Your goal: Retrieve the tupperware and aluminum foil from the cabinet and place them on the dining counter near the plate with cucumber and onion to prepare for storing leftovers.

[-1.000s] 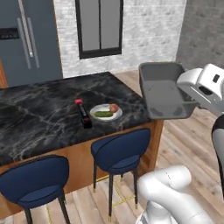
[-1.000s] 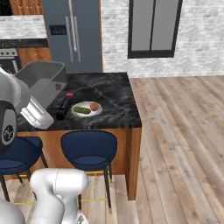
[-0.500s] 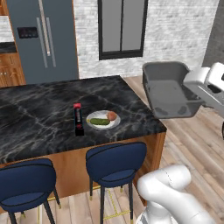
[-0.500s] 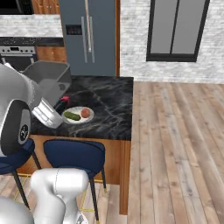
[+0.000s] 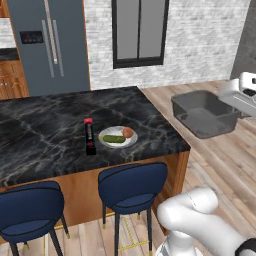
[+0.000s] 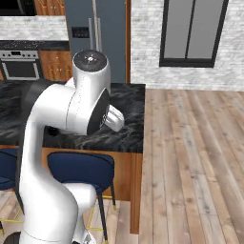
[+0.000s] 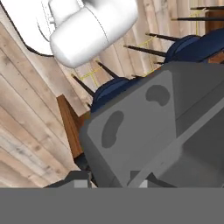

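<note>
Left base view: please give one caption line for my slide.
Tupperware carried beside the dining counter, where foil box and plate sit.

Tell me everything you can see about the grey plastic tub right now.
The tupperware is a grey, see-through rectangular tub with rounded corners and a raised rim, open and empty. It hangs tilted in the air beyond the end of the dining counter, over the wooden floor, touching no surface. The gripper is shut on its rim, in the hand view.

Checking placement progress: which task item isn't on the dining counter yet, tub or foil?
The tub. It hangs in the air past the counter's right end, over the wood floor, held at its rim by the gripper. The foil box already lies beside the plate.
</note>
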Controlling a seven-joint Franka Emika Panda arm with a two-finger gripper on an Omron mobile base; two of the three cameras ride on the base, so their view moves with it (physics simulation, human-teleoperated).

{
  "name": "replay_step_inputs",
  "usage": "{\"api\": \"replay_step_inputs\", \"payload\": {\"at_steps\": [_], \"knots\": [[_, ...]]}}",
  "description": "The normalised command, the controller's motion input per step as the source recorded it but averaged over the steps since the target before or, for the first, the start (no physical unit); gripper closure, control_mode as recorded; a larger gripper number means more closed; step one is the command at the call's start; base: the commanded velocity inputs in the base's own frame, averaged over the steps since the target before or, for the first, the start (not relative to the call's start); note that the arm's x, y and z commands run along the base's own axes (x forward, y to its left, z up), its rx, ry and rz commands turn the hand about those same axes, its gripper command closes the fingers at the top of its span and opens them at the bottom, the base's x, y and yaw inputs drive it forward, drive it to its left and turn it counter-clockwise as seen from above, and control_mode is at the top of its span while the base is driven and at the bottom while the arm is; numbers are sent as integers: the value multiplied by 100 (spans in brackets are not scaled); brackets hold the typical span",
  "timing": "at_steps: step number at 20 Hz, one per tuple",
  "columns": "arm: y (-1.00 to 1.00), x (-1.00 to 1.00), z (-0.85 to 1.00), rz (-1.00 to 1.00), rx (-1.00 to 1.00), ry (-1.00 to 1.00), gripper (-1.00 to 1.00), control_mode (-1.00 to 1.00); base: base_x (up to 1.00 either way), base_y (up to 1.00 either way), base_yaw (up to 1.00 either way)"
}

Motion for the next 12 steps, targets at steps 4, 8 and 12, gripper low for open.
{"api": "replay_step_inputs", "payload": {"at_steps": [4,8,12], "knots": [[-13,100,-86,1,-22,25,100,-100,0,0,0],[14,100,-83,-3,-21,21,100,-100,0,0,0],[-1,100,-67,0,-5,12,100,-100,0,0,0]]}}
